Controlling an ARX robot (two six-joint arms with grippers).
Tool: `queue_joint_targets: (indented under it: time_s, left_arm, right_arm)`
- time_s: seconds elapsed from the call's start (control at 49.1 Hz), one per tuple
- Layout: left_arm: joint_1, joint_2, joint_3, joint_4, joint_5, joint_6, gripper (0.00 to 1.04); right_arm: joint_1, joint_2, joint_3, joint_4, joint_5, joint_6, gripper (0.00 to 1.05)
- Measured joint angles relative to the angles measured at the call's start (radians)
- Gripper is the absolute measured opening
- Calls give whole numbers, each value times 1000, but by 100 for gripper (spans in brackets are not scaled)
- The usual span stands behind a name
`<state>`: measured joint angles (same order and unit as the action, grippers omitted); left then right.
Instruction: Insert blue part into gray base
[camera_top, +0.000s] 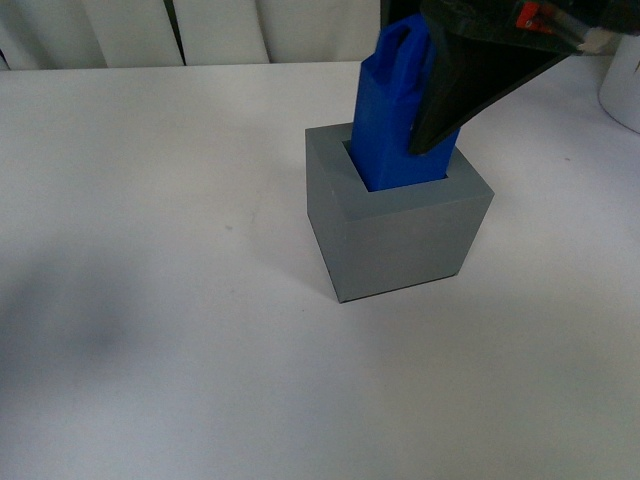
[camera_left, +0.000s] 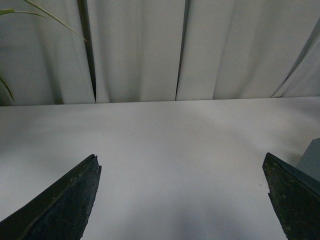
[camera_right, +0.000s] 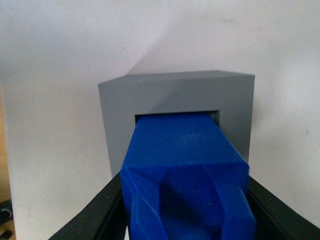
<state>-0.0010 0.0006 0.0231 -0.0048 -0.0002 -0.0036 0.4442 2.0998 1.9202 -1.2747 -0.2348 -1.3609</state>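
Note:
The gray base stands on the white table, right of centre in the front view. The blue part stands with its lower end inside the base's square recess, leaning slightly left, most of it above the rim. My right gripper is shut on the blue part's upper section, coming in from the upper right. In the right wrist view the blue part fills the space between the black fingers and enters the gray base. My left gripper is open and empty over bare table; a corner of the gray base shows beside one finger.
A white container stands at the far right edge of the table. White curtains hang behind the table's far edge. A green plant leaf shows in the left wrist view.

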Motion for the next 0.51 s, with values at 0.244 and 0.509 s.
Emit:
queue_joint_targets:
  time_s: [0.244, 0.509]
  left_arm:
    - [0, 0, 0, 0, 0, 0, 99]
    - [0, 0, 0, 0, 0, 0, 99]
  right_arm:
    - [-32, -67, -55, 69, -125, 54, 99]
    - [-111, -401, -386, 372, -347, 192, 97]
